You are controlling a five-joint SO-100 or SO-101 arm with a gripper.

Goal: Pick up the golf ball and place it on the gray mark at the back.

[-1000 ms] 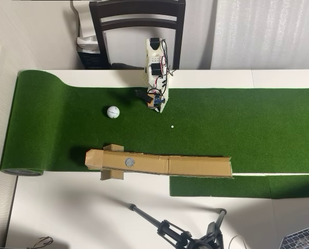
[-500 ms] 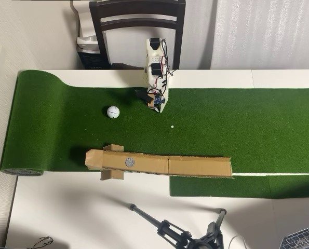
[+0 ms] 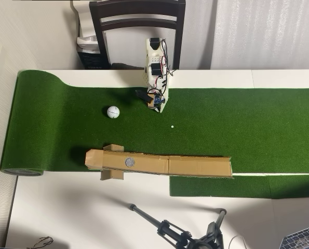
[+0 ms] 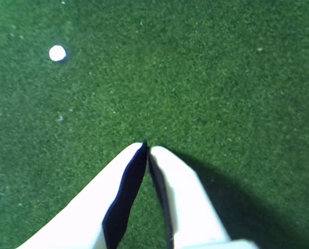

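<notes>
overhead – high, straight down | wrist – close, down at turf (image 4: 222, 78) | shared – turf

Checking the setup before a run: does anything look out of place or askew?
Nothing looks spilled or damaged. The golf ball sits free on the green mat, the gray mark is uncovered on its cardboard strip, and the gripper hangs shut and empty. One tiny white speck lies loose on the mat.

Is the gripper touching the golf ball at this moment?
Apart. The overhead view shows green turf between the golf ball and the arm, and the wrist view shows the gripper shut over bare turf with no ball.
</notes>
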